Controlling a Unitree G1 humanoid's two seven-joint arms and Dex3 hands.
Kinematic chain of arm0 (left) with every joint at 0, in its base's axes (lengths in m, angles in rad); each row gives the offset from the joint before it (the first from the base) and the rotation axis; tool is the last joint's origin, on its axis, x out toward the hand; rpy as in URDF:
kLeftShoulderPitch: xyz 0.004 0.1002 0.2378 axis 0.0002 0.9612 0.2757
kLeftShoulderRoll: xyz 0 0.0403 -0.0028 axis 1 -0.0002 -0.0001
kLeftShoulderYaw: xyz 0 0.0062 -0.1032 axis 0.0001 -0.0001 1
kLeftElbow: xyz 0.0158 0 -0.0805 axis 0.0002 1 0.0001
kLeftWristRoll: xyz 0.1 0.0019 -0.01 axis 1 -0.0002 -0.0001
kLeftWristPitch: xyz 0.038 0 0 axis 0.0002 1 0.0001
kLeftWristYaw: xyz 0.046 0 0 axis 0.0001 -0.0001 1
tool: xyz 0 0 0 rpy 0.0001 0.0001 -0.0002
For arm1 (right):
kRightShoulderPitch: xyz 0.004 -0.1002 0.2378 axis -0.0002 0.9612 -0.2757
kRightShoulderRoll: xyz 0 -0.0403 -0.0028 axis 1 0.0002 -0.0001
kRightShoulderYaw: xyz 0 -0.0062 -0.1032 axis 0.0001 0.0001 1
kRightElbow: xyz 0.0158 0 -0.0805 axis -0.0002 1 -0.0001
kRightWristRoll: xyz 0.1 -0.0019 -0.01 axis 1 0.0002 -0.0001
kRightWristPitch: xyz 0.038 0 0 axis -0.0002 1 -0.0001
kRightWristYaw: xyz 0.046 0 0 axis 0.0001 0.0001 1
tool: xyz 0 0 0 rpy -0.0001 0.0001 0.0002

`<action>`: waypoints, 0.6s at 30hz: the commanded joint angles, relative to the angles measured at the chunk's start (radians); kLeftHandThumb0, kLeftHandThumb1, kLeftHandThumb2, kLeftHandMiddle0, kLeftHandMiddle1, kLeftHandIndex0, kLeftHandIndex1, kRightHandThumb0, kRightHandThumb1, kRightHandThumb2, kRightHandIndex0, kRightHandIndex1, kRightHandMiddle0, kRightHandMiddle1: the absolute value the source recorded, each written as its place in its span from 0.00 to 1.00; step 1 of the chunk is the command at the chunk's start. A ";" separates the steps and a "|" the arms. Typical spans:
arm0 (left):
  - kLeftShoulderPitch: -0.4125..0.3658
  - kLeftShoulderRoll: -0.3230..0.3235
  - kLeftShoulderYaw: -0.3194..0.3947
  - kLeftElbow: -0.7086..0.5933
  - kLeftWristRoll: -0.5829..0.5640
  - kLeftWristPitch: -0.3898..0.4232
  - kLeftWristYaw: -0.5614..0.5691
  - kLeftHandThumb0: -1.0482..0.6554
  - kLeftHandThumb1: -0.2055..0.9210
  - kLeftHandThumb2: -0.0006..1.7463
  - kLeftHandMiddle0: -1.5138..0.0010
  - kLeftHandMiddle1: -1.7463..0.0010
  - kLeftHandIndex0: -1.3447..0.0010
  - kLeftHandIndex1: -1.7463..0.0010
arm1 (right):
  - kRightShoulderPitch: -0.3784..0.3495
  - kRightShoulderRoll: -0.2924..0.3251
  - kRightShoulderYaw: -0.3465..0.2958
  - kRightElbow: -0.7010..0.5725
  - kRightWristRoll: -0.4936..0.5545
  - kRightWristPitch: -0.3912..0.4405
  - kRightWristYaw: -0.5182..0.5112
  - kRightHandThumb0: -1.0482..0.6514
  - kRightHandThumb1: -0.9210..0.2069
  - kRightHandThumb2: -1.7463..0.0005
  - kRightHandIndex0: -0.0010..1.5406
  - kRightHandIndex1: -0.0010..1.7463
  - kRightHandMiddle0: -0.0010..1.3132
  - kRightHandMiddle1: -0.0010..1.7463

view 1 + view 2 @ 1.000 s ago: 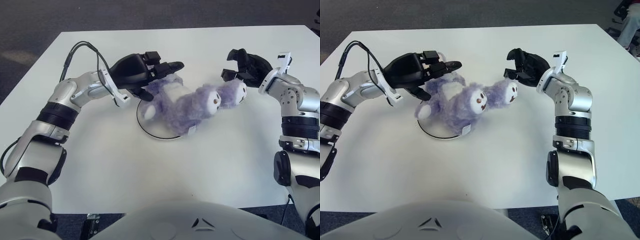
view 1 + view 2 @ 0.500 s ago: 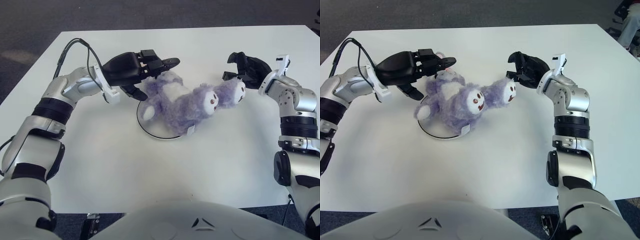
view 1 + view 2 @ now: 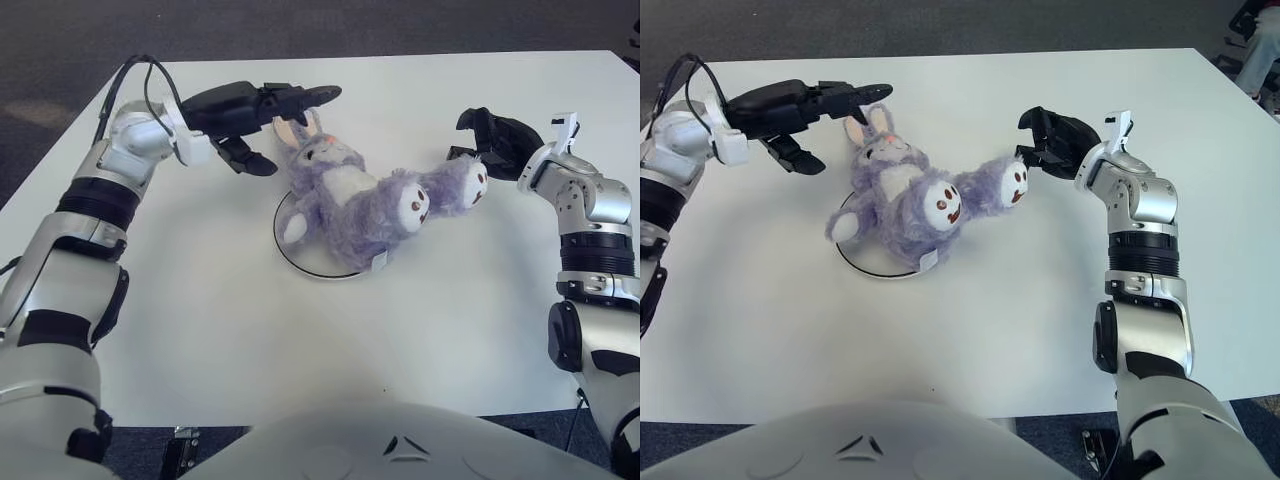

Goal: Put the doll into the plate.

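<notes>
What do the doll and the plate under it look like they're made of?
Doll: soft plush, judging by its shaggy lilac pile, with smoother white patches on belly and foot soles. Plate: hard, smooth and white with a thin dark rim; probably ceramic or plastic, the look leaves that open.

The doll [image 3: 908, 195] lies across the plate [image 3: 872, 266]; the left hand [image 3: 800, 107] hovers spread, and the right hand [image 3: 1052, 140] is just beside its foot.

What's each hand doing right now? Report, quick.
Left hand: open, holding nothing, above the doll's head.
Right hand: nearly closed, holding nothing, beside the doll's foot.
</notes>
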 commanded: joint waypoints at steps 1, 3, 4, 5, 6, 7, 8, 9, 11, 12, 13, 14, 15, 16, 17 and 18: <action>-0.001 -0.012 0.089 0.055 -0.078 0.177 -0.074 0.00 1.00 0.45 0.54 0.01 1.00 0.74 | -0.014 -0.004 -0.005 0.023 -0.008 -0.019 0.001 0.38 0.30 0.44 0.69 1.00 0.32 1.00; 0.011 -0.024 0.121 0.040 -0.054 0.196 -0.020 0.00 1.00 0.48 0.50 0.01 1.00 0.68 | -0.014 -0.002 -0.008 0.022 -0.006 -0.016 -0.003 0.38 0.31 0.43 0.70 1.00 0.32 1.00; 0.017 -0.037 0.145 0.036 -0.055 0.196 0.001 0.00 1.00 0.51 0.51 0.00 1.00 0.67 | -0.012 0.001 -0.011 0.021 -0.004 -0.014 -0.007 0.38 0.31 0.43 0.70 1.00 0.32 1.00; 0.021 -0.046 0.164 0.032 -0.055 0.198 0.011 0.00 1.00 0.53 0.54 0.00 1.00 0.68 | -0.010 0.003 -0.013 0.020 -0.003 -0.013 -0.009 0.38 0.31 0.43 0.70 1.00 0.32 1.00; 0.024 -0.054 0.179 0.028 -0.054 0.202 0.014 0.00 1.00 0.56 0.59 0.00 1.00 0.70 | -0.008 0.004 -0.014 0.020 -0.002 -0.012 -0.011 0.38 0.31 0.43 0.70 1.00 0.32 1.00; 0.031 -0.063 0.197 0.040 -0.059 0.199 0.010 0.00 1.00 0.57 0.62 0.00 1.00 0.71 | -0.008 0.004 -0.014 0.020 -0.003 -0.012 -0.012 0.38 0.31 0.43 0.70 1.00 0.32 1.00; 0.036 -0.069 0.211 0.048 -0.059 0.197 0.008 0.00 1.00 0.59 0.68 0.04 1.00 0.73 | -0.007 0.004 -0.014 0.020 -0.003 -0.012 -0.013 0.38 0.31 0.43 0.69 1.00 0.32 1.00; 0.042 -0.077 0.238 0.098 -0.073 0.188 -0.003 0.00 1.00 0.60 0.70 0.06 1.00 0.74 | -0.005 0.005 -0.013 0.028 -0.006 -0.019 -0.013 0.38 0.31 0.43 0.69 1.00 0.32 1.00; 0.063 -0.096 0.292 0.204 -0.092 0.175 -0.001 0.00 1.00 0.63 0.76 0.23 1.00 0.80 | 0.005 0.009 -0.015 0.033 -0.009 -0.030 -0.017 0.38 0.31 0.43 0.69 1.00 0.32 1.00; 0.072 -0.105 0.310 0.230 -0.093 0.174 0.009 0.00 1.00 0.65 0.77 0.33 1.00 0.83 | 0.009 0.010 -0.016 0.033 -0.009 -0.033 -0.019 0.38 0.31 0.43 0.69 1.00 0.32 1.00; 0.076 -0.112 0.322 0.241 -0.090 0.173 0.015 0.00 1.00 0.67 0.78 0.40 1.00 0.86 | 0.012 0.011 -0.017 0.032 -0.009 -0.034 -0.020 0.38 0.31 0.43 0.69 1.00 0.32 1.00; 0.082 -0.121 0.335 0.242 -0.088 0.185 0.033 0.00 1.00 0.67 0.79 0.42 1.00 0.87 | 0.015 0.014 -0.018 0.033 -0.009 -0.038 -0.023 0.38 0.31 0.43 0.69 1.00 0.32 1.00; 0.086 -0.130 0.346 0.243 -0.084 0.194 0.045 0.00 1.00 0.68 0.80 0.48 1.00 0.89 | 0.018 0.015 -0.019 0.034 -0.009 -0.041 -0.024 0.38 0.31 0.43 0.69 1.00 0.32 1.00; 0.093 -0.145 0.364 0.260 -0.088 0.220 0.070 0.00 1.00 0.69 0.80 0.51 1.00 0.90 | 0.025 0.019 -0.021 0.034 -0.011 -0.050 -0.030 0.38 0.31 0.43 0.68 1.00 0.32 1.00; 0.097 -0.157 0.379 0.273 -0.090 0.238 0.087 0.00 1.00 0.68 0.81 0.54 1.00 0.91 | 0.030 0.022 -0.022 0.034 -0.012 -0.057 -0.034 0.38 0.31 0.43 0.68 1.00 0.32 1.00; 0.108 -0.182 0.396 0.283 -0.095 0.251 0.119 0.00 1.00 0.68 0.82 0.55 1.00 0.91 | 0.037 0.027 -0.024 0.033 -0.015 -0.067 -0.044 0.38 0.31 0.43 0.68 1.00 0.32 1.00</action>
